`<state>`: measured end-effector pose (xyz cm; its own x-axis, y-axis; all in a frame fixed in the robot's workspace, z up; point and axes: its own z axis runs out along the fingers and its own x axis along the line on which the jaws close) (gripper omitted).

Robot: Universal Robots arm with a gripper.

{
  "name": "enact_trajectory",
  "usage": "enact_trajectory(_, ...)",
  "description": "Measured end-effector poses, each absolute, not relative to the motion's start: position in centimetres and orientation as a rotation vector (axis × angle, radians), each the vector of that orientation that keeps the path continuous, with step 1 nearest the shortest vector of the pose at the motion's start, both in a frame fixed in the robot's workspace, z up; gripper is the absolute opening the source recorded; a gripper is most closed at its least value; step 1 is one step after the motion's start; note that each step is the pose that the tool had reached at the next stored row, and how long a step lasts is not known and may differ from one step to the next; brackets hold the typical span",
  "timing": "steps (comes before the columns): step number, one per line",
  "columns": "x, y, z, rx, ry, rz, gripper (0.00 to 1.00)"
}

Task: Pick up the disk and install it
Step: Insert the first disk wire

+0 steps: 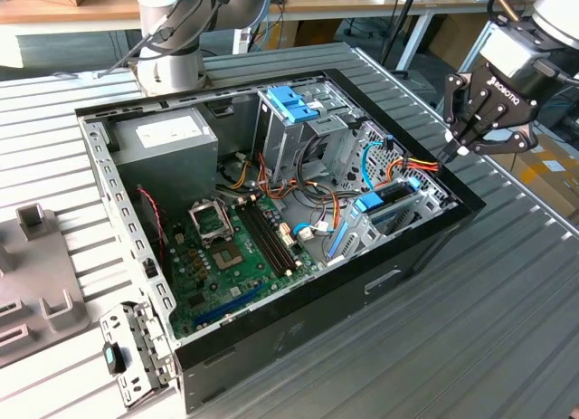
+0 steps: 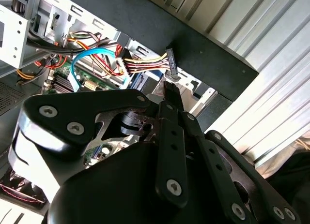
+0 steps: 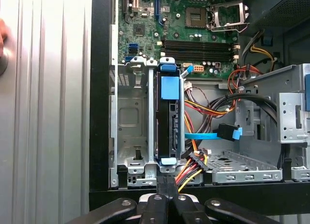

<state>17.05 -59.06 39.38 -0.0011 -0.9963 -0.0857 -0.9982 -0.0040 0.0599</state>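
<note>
Gripper (image 1: 450, 154) hovers over the PC case's (image 1: 298, 324) rim at the exterior view's right, fingers pressed together, nothing between them. The disk (image 3: 170, 122) already sits on edge in its slot in the drive cage (image 3: 128, 132), probably so its connector end faces the loose cable bundle (image 3: 193, 167). Blue plastic rails top & bottom, dark metal flank, perforated grey steel alongside.

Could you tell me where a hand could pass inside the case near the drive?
Free: the empty bay slot between the black case wall and the disk. Crowded: the disk's other side, where the power cable bundle and blue data cable run.
</note>
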Motion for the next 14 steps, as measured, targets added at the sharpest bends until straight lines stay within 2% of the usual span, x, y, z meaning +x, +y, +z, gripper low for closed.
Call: enact_trajectory(14,17.30,-59.00,38.91,-2.247,2.166,0.161,0.11)
